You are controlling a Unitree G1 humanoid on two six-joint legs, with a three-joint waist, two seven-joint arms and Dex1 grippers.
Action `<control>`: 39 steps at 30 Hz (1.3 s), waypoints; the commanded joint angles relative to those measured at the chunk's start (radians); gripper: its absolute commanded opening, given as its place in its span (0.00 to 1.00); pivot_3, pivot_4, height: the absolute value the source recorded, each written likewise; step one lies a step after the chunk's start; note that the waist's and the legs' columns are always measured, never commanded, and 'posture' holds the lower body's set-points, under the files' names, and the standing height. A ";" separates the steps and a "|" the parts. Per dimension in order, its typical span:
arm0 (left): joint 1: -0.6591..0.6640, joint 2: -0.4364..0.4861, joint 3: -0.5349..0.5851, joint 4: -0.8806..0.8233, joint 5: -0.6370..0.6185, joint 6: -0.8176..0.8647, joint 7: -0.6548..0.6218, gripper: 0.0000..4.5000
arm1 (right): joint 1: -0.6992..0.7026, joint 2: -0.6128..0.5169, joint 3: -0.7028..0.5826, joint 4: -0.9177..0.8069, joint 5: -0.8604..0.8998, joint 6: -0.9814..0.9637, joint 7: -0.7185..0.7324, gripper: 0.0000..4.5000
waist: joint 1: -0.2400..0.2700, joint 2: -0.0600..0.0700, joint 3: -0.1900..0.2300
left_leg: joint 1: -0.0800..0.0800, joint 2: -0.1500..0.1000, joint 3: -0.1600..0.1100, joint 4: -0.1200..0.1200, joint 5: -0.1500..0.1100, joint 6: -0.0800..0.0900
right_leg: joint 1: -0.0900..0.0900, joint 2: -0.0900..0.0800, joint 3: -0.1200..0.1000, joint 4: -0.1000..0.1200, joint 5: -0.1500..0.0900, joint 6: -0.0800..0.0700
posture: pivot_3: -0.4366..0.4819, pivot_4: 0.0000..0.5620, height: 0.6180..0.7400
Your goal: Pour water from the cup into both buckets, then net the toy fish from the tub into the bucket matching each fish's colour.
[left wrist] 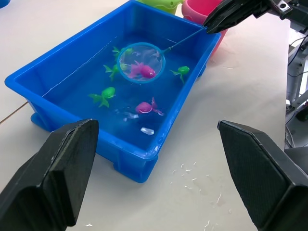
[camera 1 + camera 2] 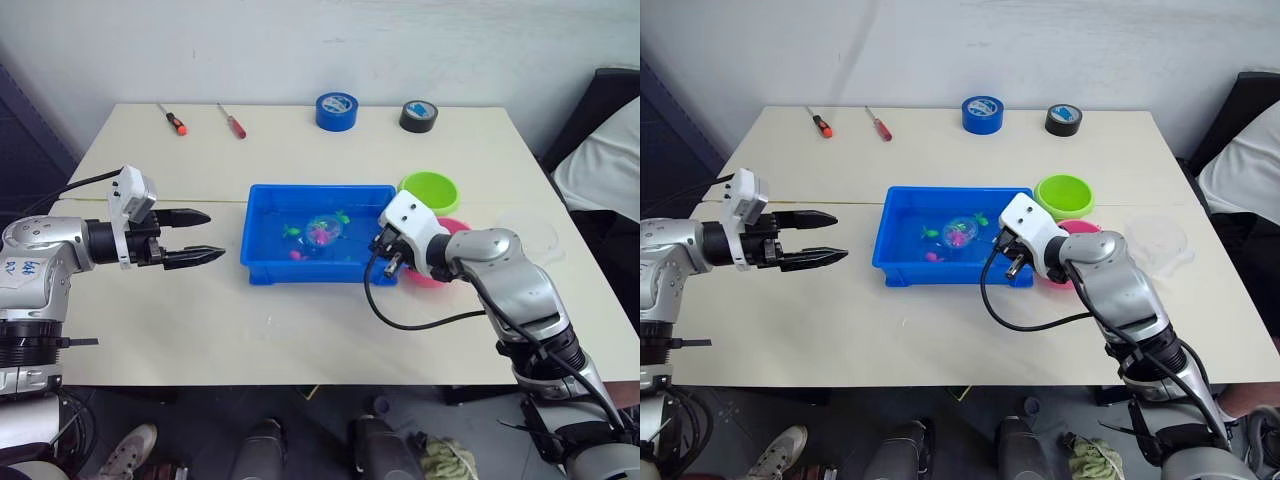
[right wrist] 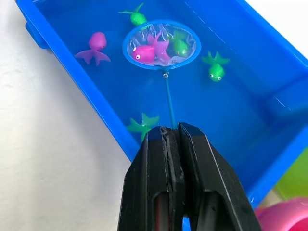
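Right gripper [image 3: 172, 132], lower centre of its wrist view, is clamped on the net [image 3: 161, 44] by its thin handle. Net looks light and flexible; handle end suits grip. Hoop sits mid-tub [image 2: 265, 270], frame centre, around a magenta fish [image 3: 144, 53]. Left gripper [image 2: 205, 236], left side, jaws spread wide, empty.

Arms at the tub, R clamped, L idle

My R gripper [image 3: 172, 137] reaches in from the right, fingers pinched tight on the net [image 3: 161, 44] handle; L gripper [image 2: 205, 236] hovers level, fingers spread wide, holding nothing, pointing at R.
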 commanded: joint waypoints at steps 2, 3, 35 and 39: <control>-0.035 0.018 0.004 -0.005 -0.008 -0.014 -0.018 0.96 | -0.005 -0.038 -0.063 -0.091 0.067 0.048 0.001 0.00 | 0.002 0.000 0.000 | -0.001 0.000 0.000 0.000 0.000 0.000 | -0.001 0.000 0.000 0.000 0.000 0.000 | 0.48 0.27 0.95; -0.037 0.019 0.003 -0.003 -0.007 -0.015 -0.020 0.96 | -0.005 -0.043 -0.064 -0.095 0.076 0.052 -0.002 0.00 | 0.001 0.000 0.000 | -0.001 0.000 0.000 0.000 0.000 0.000 | -0.001 0.000 0.000 0.000 0.000 0.000 | 0.48 0.27 0.95; -0.407 -0.194 -0.190 0.379 0.111 -0.246 -0.168 0.96 | 0.541 -0.486 -0.762 -0.246 0.275 -0.027 0.022 0.00 | 0.005 0.000 0.000 | -0.012 -0.004 0.002 0.004 0.001 0.000 | -0.010 0.010 -0.001 0.003 0.001 0.001 | 0.48 0.27 0.95; -0.443 -0.225 -0.200 0.444 0.135 -0.284 -0.186 0.96 | 0.624 -0.500 -0.691 -0.277 0.183 -0.172 -0.035 0.00 | 0.001 0.000 0.000 | -0.012 -0.005 0.001 0.005 0.001 0.000 | -0.010 0.009 0.001 0.003 0.001 0.002 | 0.48 0.27 0.95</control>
